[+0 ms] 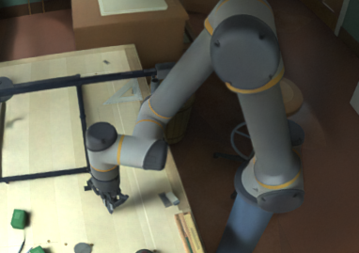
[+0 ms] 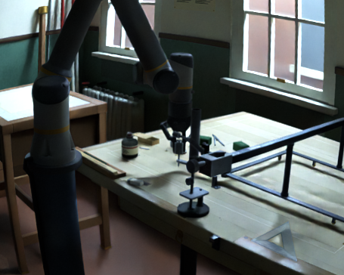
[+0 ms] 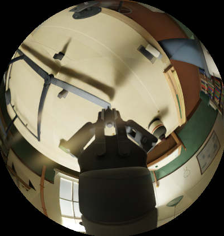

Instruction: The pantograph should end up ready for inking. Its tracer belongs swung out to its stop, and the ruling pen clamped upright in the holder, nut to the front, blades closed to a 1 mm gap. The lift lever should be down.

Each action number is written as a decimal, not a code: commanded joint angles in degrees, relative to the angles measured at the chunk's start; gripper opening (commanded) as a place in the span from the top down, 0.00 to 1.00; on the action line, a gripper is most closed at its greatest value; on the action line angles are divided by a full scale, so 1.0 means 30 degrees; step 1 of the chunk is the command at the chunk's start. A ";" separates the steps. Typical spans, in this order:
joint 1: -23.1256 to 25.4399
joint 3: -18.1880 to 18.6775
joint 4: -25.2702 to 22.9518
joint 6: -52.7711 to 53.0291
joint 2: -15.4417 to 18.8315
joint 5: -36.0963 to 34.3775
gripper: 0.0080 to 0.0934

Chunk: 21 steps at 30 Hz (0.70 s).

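The ruling pen hangs point down above the table, behind and left of the pantograph's holder block. The holder block sits at the near end of the dark pantograph frame, on an upright post with a round base. The frame's bars cross the middle of the table. In the wrist camera the pen's top shows between the fingers. My gripper hovers over the table's left part, clear of the holder. It is closed and holds the ruling pen.
Behind the table are windows and a radiator. An ink bottle and a small wooden box stand left of the gripper. Green blocks lie further back. A set square lies at the near corner. A ruler runs along the left edge.
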 commanded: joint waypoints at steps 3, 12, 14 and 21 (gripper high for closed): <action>-0.0062 0.0118 -0.0057 -0.0060 -0.0080 -0.0009 1.00; -0.0299 0.0550 -0.0264 -0.0297 -0.0304 -0.0009 1.00; -0.0362 0.0658 -0.0316 -0.0361 -0.0361 -0.0009 1.00; -0.0622 0.1066 -0.0511 -0.0620 -0.0574 -0.0009 1.00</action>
